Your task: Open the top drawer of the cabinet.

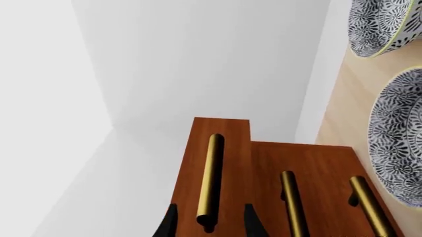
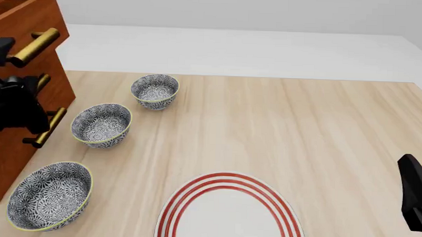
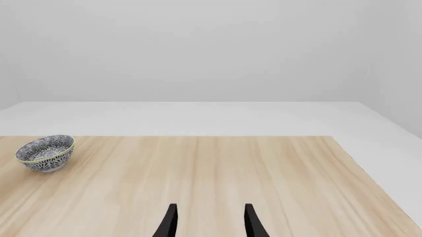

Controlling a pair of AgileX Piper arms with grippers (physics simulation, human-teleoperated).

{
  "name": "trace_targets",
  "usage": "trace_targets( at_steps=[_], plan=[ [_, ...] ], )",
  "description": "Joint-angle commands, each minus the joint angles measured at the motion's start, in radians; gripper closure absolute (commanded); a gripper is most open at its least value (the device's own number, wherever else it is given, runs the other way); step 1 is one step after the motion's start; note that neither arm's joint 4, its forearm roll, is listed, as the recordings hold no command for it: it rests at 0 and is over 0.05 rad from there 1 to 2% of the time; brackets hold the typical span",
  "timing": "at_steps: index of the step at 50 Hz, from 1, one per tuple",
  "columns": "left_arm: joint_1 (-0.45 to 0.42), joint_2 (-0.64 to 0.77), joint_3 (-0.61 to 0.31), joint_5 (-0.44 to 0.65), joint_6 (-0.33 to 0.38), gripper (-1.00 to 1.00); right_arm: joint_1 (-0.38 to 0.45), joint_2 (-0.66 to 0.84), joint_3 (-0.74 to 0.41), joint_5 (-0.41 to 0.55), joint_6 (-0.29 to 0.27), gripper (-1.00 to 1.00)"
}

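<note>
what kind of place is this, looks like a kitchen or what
Probably a simulated tabletop test scene, not a real kitchen: a light wood table against blank grey walls, holding only a reddish-brown cabinet, three patterned bowls and a red-ringed plate.
</note>
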Motion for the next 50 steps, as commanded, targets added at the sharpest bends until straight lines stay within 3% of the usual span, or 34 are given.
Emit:
trace_targets(
  at_steps=[1,50],
  plan=[
    [-0.008,-0.016,0.001,0.026,-0.005,-1.0,0.0,0.0,0.0,0.0,0.0,-1.0],
    [-0.036,-0.201,0.062,0.178,-0.02,-1.0,0.0,0.0,0.0,0.0,0.0,-1.0]
  ],
)
